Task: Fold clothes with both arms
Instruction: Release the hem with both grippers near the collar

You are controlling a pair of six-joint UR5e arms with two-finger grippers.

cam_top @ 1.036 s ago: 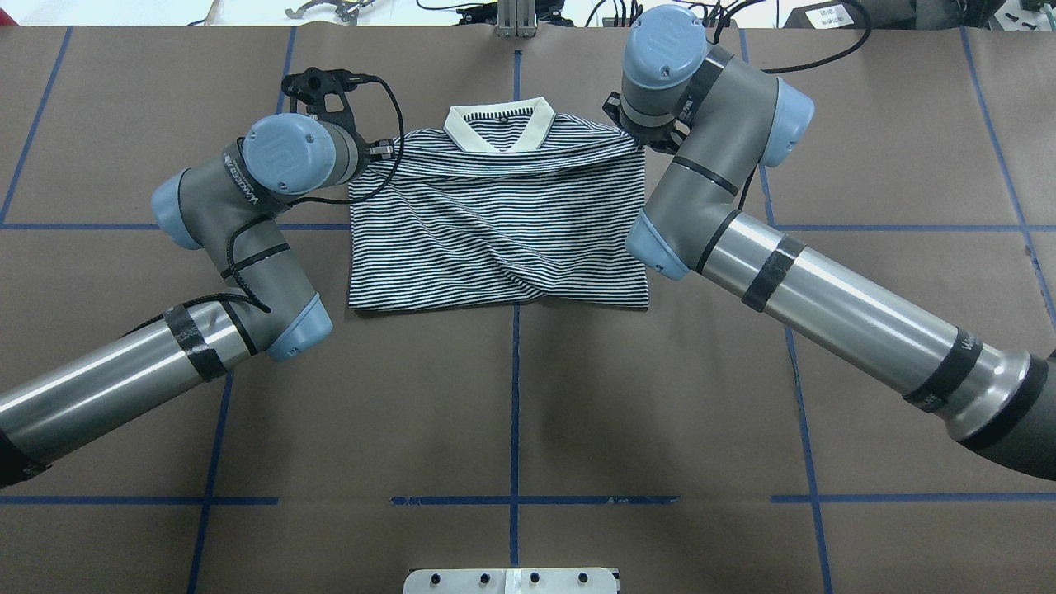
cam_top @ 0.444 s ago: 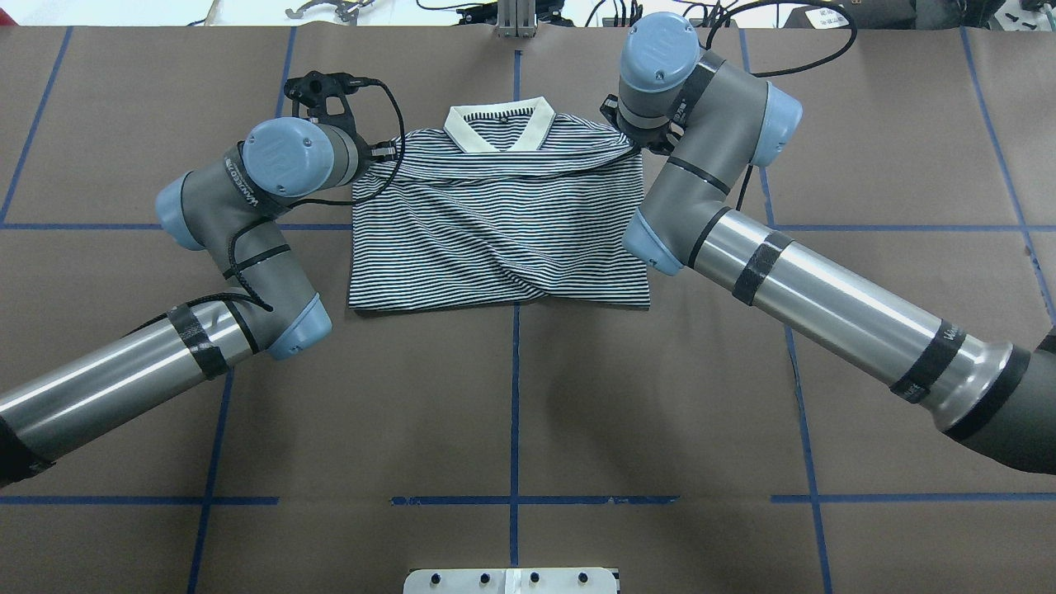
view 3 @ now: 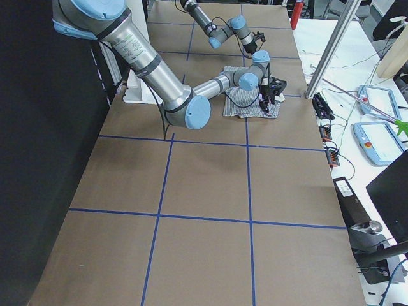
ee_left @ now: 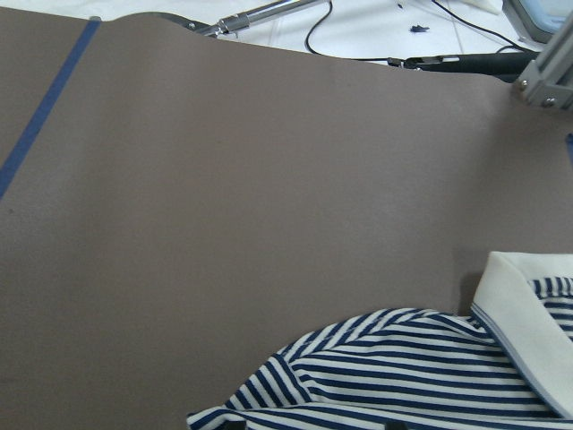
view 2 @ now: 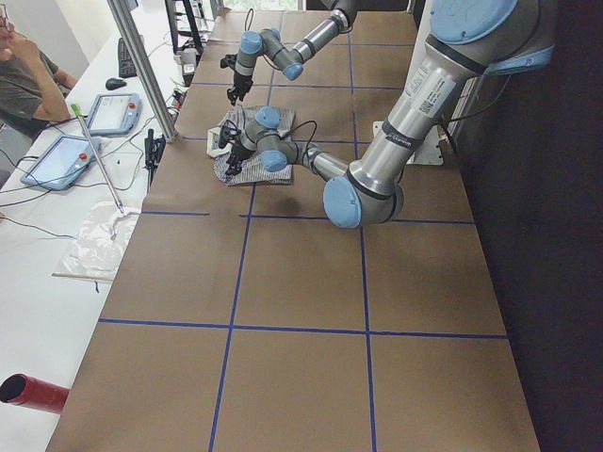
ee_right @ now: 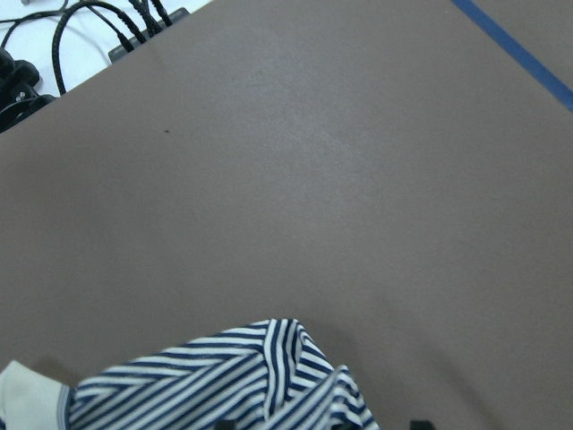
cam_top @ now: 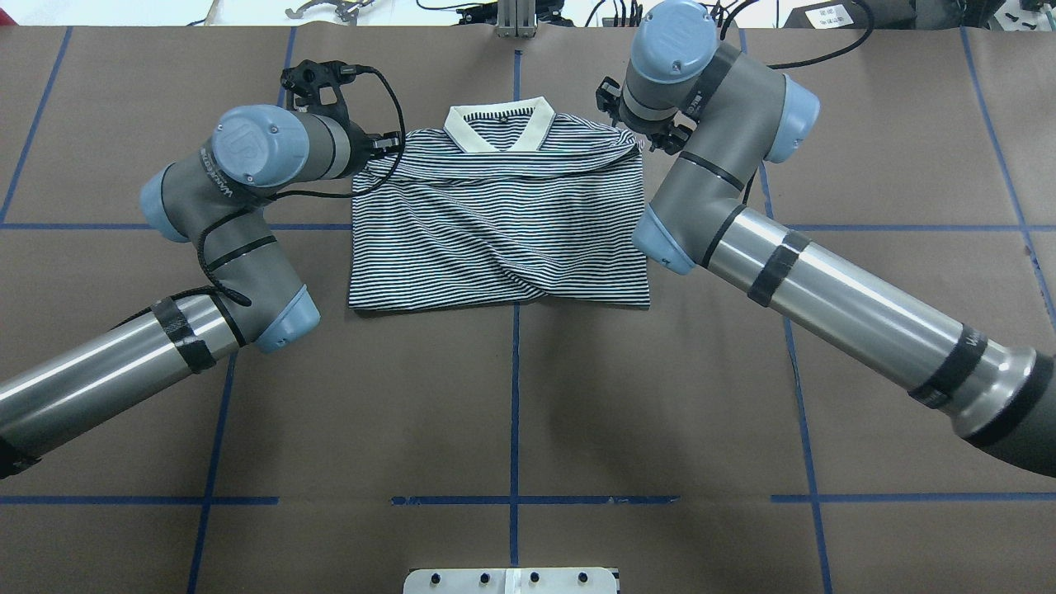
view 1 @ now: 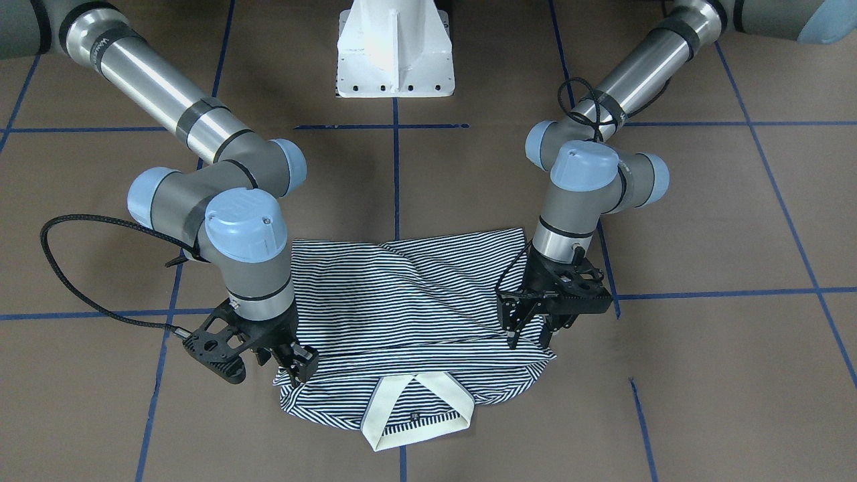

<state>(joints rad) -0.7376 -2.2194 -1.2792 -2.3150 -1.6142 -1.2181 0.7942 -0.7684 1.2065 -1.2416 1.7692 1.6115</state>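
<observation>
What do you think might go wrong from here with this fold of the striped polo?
1. The left gripper hangs open just over one shoulder of the polo shirt; a finger may snag fabric on retreat and undo the fold.
2. The right gripper sits at the other shoulder corner, and its jaws are open; if cloth catches on a finger, lifting may drag the shirt askew.
3. Diagonal wrinkles cross the folded layer and may get pressed in.
</observation>
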